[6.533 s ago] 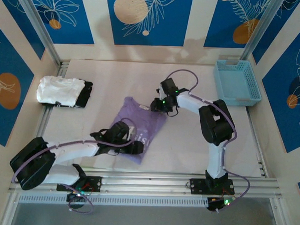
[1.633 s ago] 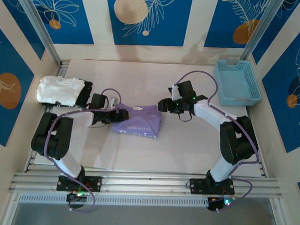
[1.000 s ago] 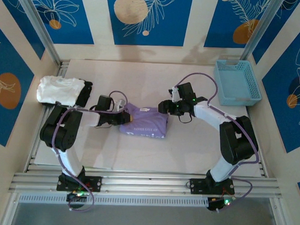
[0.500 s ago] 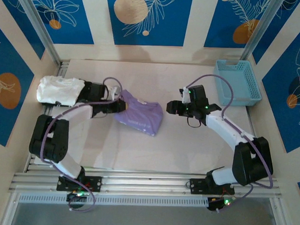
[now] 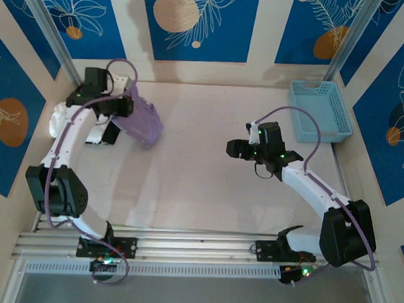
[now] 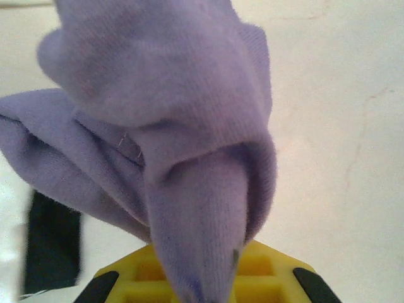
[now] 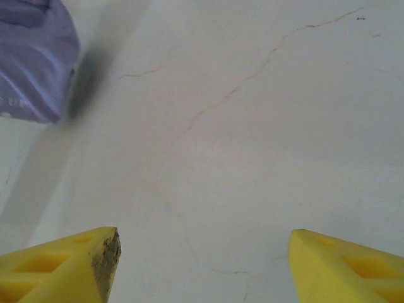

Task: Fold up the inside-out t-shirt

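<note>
The folded lavender t-shirt point(image 5: 142, 119) hangs in the air at the far left of the table, pinched by my left gripper point(image 5: 127, 98), which is shut on its upper edge. In the left wrist view the bunched purple cloth point(image 6: 164, 126) drapes from between the yellow fingers point(image 6: 278, 278). My right gripper point(image 5: 234, 149) hovers open over bare table right of centre, nothing between its yellow fingers point(image 7: 69, 262). The right wrist view catches a corner of the t-shirt point(image 7: 31, 63) at its top left.
A folded white garment point(image 5: 59, 122) and a folded black garment point(image 5: 111, 131) lie at the far left, just beside the hanging shirt. A light-blue basket point(image 5: 319, 111) stands at the back right. The table point(image 5: 200, 185) is white between the arms.
My left gripper has lifted the folded t-shirt off the table centre and carried it back-left toward the white and black garments. My right gripper let go and drew back right.
</note>
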